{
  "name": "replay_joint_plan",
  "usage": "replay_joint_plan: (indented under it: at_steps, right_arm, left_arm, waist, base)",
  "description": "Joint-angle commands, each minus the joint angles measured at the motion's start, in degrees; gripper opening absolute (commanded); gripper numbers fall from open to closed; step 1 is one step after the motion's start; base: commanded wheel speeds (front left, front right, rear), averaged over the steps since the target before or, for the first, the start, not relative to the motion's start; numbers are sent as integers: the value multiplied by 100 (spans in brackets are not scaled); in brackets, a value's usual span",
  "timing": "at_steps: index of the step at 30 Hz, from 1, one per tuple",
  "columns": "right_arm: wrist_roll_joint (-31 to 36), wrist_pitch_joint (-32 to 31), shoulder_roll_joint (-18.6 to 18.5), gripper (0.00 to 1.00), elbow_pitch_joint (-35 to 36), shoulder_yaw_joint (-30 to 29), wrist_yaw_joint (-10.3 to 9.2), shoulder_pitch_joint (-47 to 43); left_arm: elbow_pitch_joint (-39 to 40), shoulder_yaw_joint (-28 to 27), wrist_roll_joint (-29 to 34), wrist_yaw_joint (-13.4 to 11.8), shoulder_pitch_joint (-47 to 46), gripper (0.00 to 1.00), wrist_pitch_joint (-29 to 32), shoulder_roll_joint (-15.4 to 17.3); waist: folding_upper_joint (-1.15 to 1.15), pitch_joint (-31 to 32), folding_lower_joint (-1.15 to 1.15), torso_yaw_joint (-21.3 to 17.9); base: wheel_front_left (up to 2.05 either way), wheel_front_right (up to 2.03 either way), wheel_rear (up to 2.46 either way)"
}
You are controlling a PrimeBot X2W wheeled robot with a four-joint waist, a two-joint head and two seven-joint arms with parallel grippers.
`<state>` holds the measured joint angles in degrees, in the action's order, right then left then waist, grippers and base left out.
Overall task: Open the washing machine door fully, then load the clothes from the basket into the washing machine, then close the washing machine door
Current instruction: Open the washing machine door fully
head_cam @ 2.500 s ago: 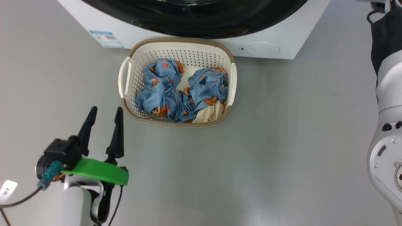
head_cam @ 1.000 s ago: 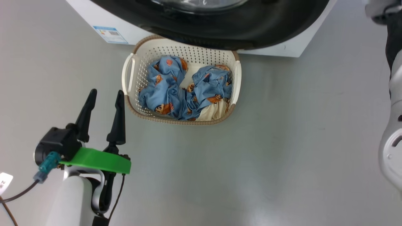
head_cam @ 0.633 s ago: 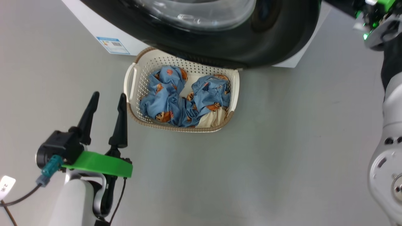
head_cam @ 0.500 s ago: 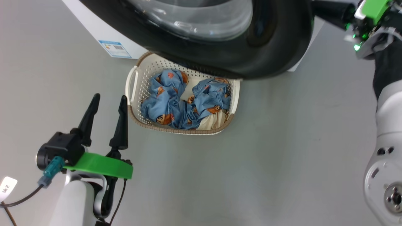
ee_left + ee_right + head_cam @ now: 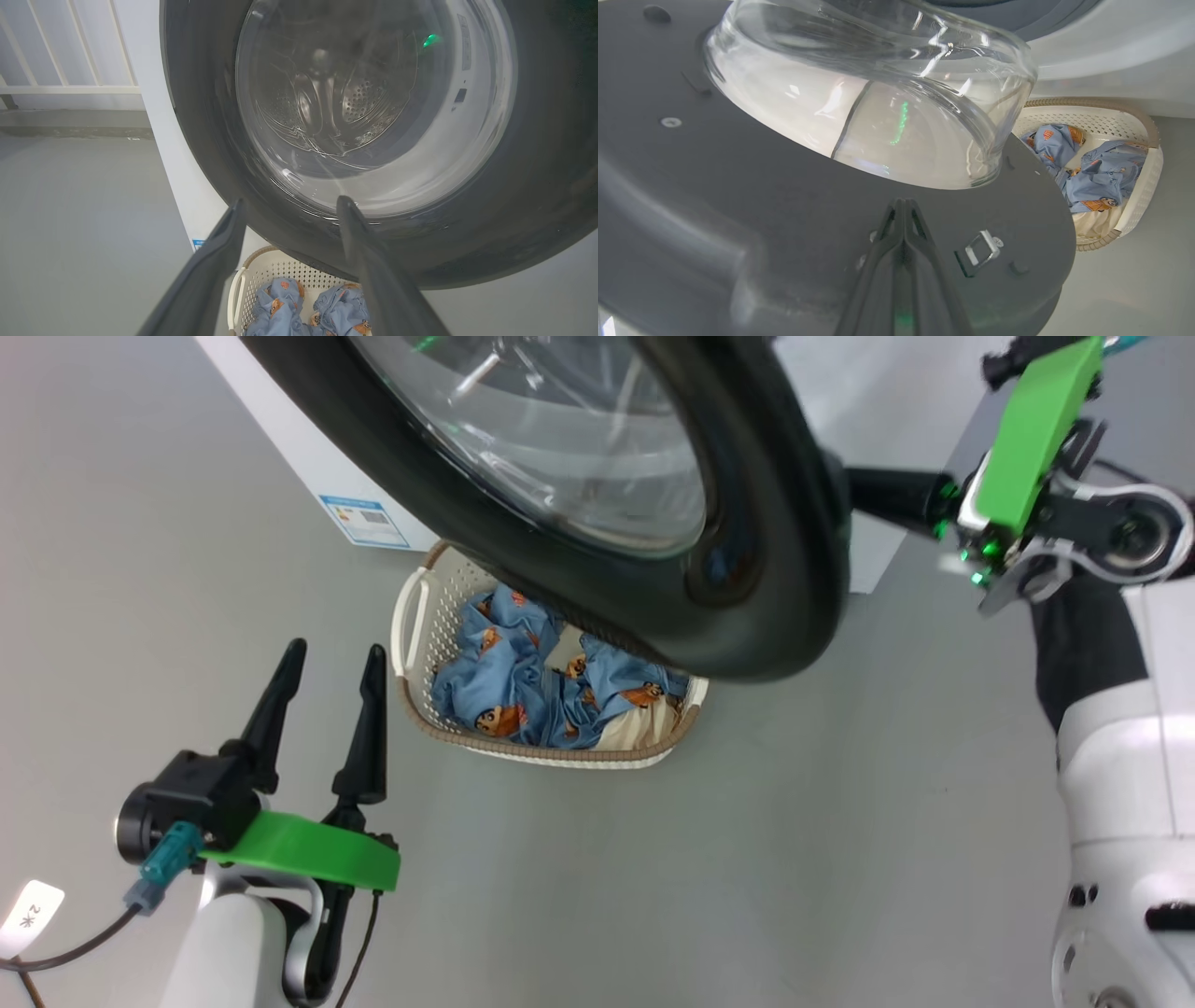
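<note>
while my left gripper (image 5: 336,649) hangs at the lower left with its two dark fingers spread wide and nothing between them, the basket (image 5: 551,751) sits on the grey floor (image 5: 794,821) just to its right, cream-white and perforated, with a brown rim. the clothes (image 5: 523,681) lie crumpled inside it, light blue with orange-brown figures and a cream patch. over the basket's far end the washing machine door (image 5: 747,569) stands swung partway out from the white washing machine (image 5: 308,457), glossy black around a bulging clear glass bowl. at the right, my right gripper (image 5: 902,203) has its fingers pressed together, empty, pointing along the door's grey inner face just below the glass; i cannot tell whether they touch it.
</note>
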<state>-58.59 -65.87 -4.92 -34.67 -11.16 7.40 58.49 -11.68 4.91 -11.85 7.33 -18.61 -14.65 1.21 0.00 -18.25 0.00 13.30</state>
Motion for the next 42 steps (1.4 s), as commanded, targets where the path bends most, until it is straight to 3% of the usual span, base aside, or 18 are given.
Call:
replay_joint_plan:
  at_steps: [1, 15, 42]
  right_arm:
    - [-110, 3, 203, 0, 219, 193, 9, -44]
    - [-1167, 503, 204, 0, 530, 1377, 9, -726]
    - [-2456, 1340, 204, 0, 487, 3478, 9, -1139]
  left_arm:
    - [171, -173, 59, 7, 61, 100, -35, 166]
    - [269, 98, 125, 14, 140, 100, -35, 166]
    - [257, 278, 64, 15, 119, 100, -35, 176]
  waist:
    - [0, 52, 0, 32]
    - [0, 197, 0, 181]
    - [0, 210, 0, 313]
  base:
    - [0, 0, 0]
    - [0, 0, 0]
    - [0, 0, 0]
